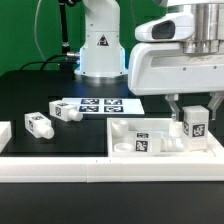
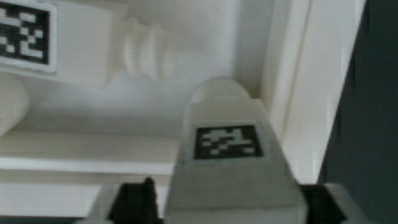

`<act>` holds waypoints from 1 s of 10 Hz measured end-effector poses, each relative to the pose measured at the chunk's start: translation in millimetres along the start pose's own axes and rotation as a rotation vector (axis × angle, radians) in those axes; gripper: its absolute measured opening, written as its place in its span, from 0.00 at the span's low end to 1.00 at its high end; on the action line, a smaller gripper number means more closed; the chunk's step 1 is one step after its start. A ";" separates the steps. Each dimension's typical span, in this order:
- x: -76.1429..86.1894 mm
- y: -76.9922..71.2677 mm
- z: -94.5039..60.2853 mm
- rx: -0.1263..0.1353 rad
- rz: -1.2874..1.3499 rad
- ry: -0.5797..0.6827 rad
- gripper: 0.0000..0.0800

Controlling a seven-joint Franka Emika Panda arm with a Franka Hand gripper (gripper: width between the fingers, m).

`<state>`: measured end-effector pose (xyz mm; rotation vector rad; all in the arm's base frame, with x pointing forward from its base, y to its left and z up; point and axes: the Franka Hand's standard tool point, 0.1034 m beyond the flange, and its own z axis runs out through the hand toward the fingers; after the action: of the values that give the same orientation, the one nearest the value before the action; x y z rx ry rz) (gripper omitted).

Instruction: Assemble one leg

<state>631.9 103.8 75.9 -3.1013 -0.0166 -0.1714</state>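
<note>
The small white plastic square leg [image 1: 194, 123] – between the hand's closing fingers – stands inside the big white rimmed panel [image 1: 150, 149]; only the wrist view shows its tag close up.

At least four legs [image 1: 194, 121] [image 1: 39, 124] [image 1: 66, 112], one panel [image 1: 150, 150], one marker board [image 1: 97, 104].

You will find no readable words or numbers here; only black-and-white square tag markers, as on the small white plastic leg [image 1: 194, 123] at right.
</note>
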 end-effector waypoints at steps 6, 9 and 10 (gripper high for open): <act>-1.3 -7.1 1.2 0.008 0.416 0.002 0.36; -1.8 -9.0 1.5 0.005 0.776 0.005 0.36; -2.1 -10.2 1.7 0.002 0.941 0.007 0.36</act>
<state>629.9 114.0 74.3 -2.7298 1.3712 -0.1360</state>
